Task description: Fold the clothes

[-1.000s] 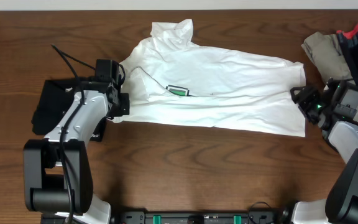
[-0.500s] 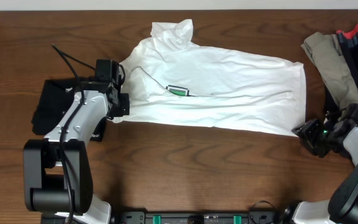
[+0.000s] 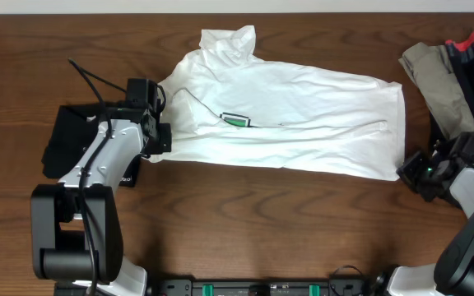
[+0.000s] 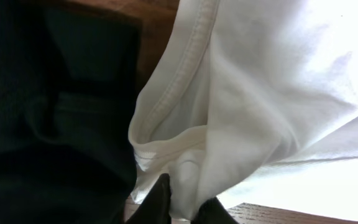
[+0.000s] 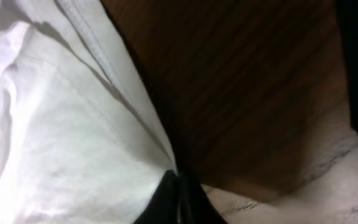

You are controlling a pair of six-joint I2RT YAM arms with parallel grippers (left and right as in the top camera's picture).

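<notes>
Your shirt (image 3: 303,123) lies spread across the middle of the table (image 3: 262,222), its long axis running from 9 to 3 o'clock in the overhead view, with a bunched lobe sticking out toward 12 at the left end. Each near corner has its own arm, so neither has to reach. The left claw (image 3: 161,138) sits at the 9 o'clock end, and its wrist view shows it closed with a fold of stitched hem (image 4: 179,81) pinched between the tips. The right claw (image 3: 408,170) is at the near corner on the 3 o'clock side, tips together, and seems to have the very edge of the cloth nipped, though that close, dim wrist view leaves the bite hard to confirm. From both claws the body of the shirt lies toward 12, so I judge the next fold goes that way, and you'd want the two ends raised level. The only marking is a small green print (image 3: 235,119) near the middle, and its lettering is too small to read. Farther out, a black cloth (image 3: 60,144) lies under the left arm at 9, and a pile (image 3: 443,70) of khaki, red and dark garments sits at 2.
</notes>
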